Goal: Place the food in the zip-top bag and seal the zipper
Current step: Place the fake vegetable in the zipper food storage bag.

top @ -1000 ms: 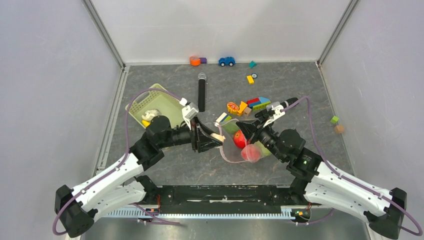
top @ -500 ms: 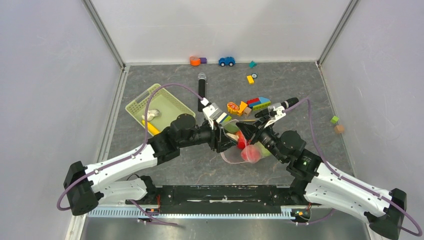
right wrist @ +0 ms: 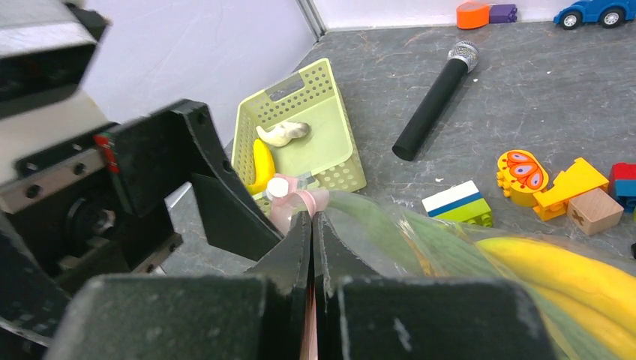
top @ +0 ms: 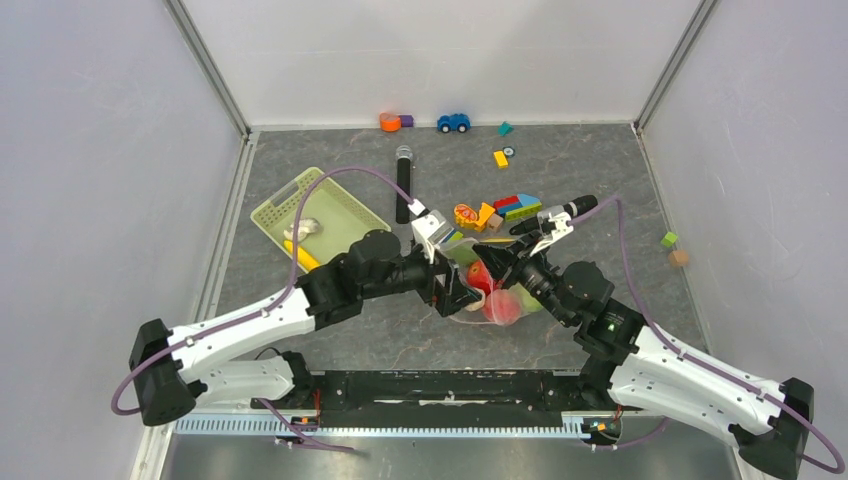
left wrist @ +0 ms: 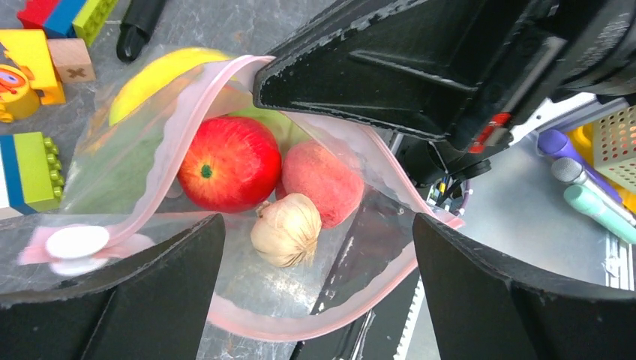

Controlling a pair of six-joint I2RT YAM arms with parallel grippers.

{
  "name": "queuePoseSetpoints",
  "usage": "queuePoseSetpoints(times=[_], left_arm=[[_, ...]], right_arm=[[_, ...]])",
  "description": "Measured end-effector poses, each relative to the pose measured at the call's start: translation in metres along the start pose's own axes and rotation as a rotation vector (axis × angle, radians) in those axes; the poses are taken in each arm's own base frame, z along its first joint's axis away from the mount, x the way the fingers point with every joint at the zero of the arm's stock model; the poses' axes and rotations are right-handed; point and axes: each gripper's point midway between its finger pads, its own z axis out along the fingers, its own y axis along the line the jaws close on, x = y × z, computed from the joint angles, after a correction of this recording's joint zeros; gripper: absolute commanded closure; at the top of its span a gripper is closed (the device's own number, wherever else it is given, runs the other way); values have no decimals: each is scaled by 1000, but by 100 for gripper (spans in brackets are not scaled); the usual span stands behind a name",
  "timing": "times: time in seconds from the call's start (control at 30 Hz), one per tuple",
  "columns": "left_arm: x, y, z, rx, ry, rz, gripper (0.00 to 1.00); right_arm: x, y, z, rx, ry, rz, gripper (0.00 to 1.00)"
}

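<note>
My left fingers are matt black plastic, faintly grainy. The zip-top bag is thin, clear, glossy film, wrinkled. The tomato shines smooth; the garlic looks duller, ridged.

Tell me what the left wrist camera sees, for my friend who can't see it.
A clear zip-top bag gapes open, holding a red tomato, a pinkish fruit and a garlic bulb. The right gripper pinches its pink rim at the top; the left gripper stands open at the bottom.
</note>
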Motion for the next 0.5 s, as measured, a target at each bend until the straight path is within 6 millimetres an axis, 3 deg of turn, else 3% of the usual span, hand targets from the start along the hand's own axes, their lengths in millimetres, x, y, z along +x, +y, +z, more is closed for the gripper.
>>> queuePoseSetpoints(times=[0.13, 0.23, 0.5], left_arm=[[-15, -3, -18, -17, -54, 8, 0], [-26, 8, -30, -98, -105, 7, 0], [-18, 91, -66, -590, -91, -42, 0]], right_arm=[[-1, 0, -1, -2, -4, -1, 100], [-2, 0, -2, -3, -6, -7, 100], [11, -3, -3, -11, 39, -65, 100]])
